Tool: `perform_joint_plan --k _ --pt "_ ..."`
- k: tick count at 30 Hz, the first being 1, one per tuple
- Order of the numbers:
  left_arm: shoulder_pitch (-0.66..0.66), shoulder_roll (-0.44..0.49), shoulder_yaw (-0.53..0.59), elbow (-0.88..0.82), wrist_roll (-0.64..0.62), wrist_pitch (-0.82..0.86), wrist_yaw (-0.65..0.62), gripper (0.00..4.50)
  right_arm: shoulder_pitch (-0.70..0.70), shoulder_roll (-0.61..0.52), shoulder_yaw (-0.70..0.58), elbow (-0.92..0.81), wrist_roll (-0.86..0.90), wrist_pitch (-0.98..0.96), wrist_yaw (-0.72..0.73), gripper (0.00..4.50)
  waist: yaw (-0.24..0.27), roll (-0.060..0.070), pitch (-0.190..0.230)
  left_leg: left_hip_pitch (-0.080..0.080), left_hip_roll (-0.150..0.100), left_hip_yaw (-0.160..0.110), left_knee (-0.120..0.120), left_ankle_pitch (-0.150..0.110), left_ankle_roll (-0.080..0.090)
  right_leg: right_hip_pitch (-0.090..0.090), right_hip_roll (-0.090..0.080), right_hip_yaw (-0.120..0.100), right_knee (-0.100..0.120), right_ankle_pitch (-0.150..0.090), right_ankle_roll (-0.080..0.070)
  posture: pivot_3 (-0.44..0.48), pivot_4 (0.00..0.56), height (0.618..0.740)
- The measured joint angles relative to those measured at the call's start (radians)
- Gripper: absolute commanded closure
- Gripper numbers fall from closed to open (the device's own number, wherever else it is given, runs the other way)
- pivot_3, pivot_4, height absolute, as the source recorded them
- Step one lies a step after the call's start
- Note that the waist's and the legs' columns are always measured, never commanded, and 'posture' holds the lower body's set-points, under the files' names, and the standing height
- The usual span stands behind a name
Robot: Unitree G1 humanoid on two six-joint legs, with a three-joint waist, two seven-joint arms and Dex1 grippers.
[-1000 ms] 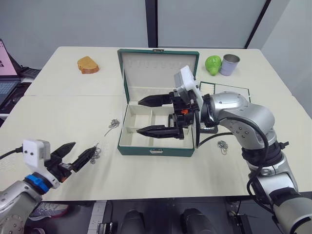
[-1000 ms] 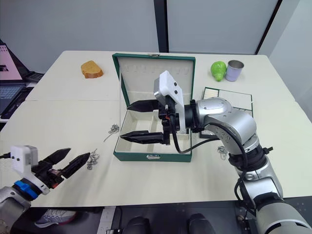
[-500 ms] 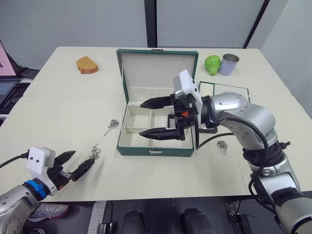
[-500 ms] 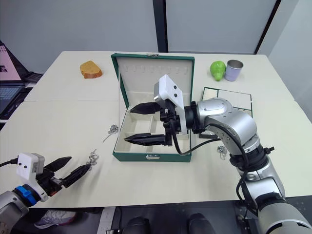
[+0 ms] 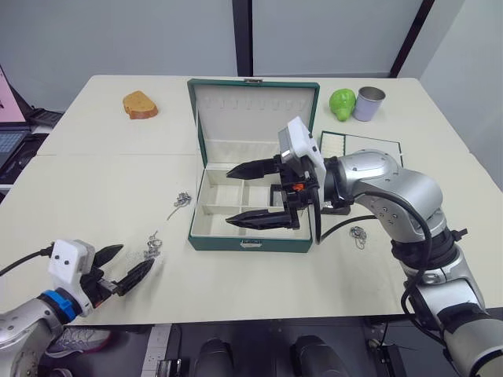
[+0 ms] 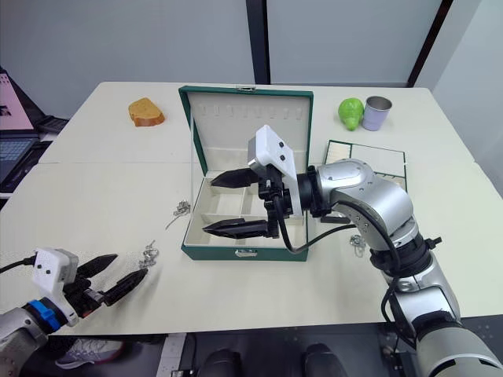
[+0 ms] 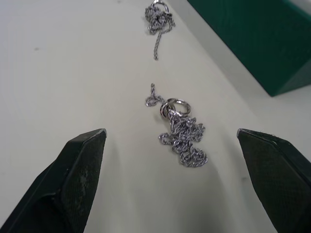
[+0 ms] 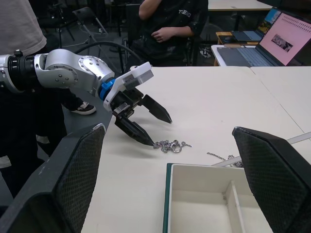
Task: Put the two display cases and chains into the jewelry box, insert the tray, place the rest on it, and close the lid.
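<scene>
The jewelry box (image 5: 251, 243) stands open at the table's centre with its lid (image 5: 255, 110) upright. My right gripper (image 5: 242, 194) hovers open over the cream compartments, empty. A chain (image 5: 151, 247) lies left of the box, with my left gripper (image 5: 126, 269) open just short of it at the near edge. In the left wrist view that chain (image 7: 182, 138) lies between the fingers (image 7: 73, 179). A second chain (image 5: 182, 201) lies nearer the box and a third (image 5: 358, 233) to its right. The tray (image 5: 361, 145) sits behind my right arm. A black edge (image 5: 339, 209) shows under the forearm; I cannot tell whether it is a display case.
A slice of bread (image 5: 140, 104) lies at the back left. A green fruit (image 5: 342, 104) and a metal cup (image 5: 368, 104) stand at the back right. A laptop (image 5: 6, 118) sits off the left side. People (image 8: 170, 29) are beyond the table in the right wrist view.
My left gripper has come down toward the chain, which stays on the table. The right gripper has sunk slightly over the box.
</scene>
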Motion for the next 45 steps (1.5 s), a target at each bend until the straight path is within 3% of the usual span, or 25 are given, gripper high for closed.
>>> perform_joint_plan --k 14,22,35,45 --pt "-0.047 -0.130 -0.135 0.002 0.131 -0.110 0.144 0.02 0.018 -0.022 0.000 -0.021 0.002 0.003 0.000 0.00 -0.001 0.000 0.000 0.000 0.000 0.001 0.000 0.000 0.000 0.000 0.000 0.002 0.000 0.000 0.000 0.000 0.150 0.740" --pt "-0.062 -0.129 -0.154 0.035 0.150 -0.135 0.155 0.02 0.019 -0.037 0.000 -0.028 0.004 0.006 0.007 0.00 0.000 0.000 0.000 0.002 0.000 0.001 0.000 0.000 0.000 0.001 0.000 0.002 0.000 0.000 0.000 0.000 0.150 0.740" --pt "-0.090 -0.121 -0.168 0.051 0.146 -0.118 0.155 3.80 0.019 -0.043 -0.001 -0.028 0.002 0.003 0.007 0.00 0.001 0.001 -0.001 0.002 0.000 0.001 0.000 0.000 0.000 0.002 0.000 0.003 0.000 0.000 0.000 0.000 0.150 0.740" --pt "-0.092 -0.121 -0.168 0.052 0.143 -0.112 0.155 3.93 0.019 -0.044 -0.001 -0.027 -0.003 -0.002 0.008 0.00 0.001 0.002 -0.002 0.002 0.000 0.001 0.000 0.000 0.000 0.002 0.000 0.003 0.000 0.000 0.000 0.000 0.150 0.740"
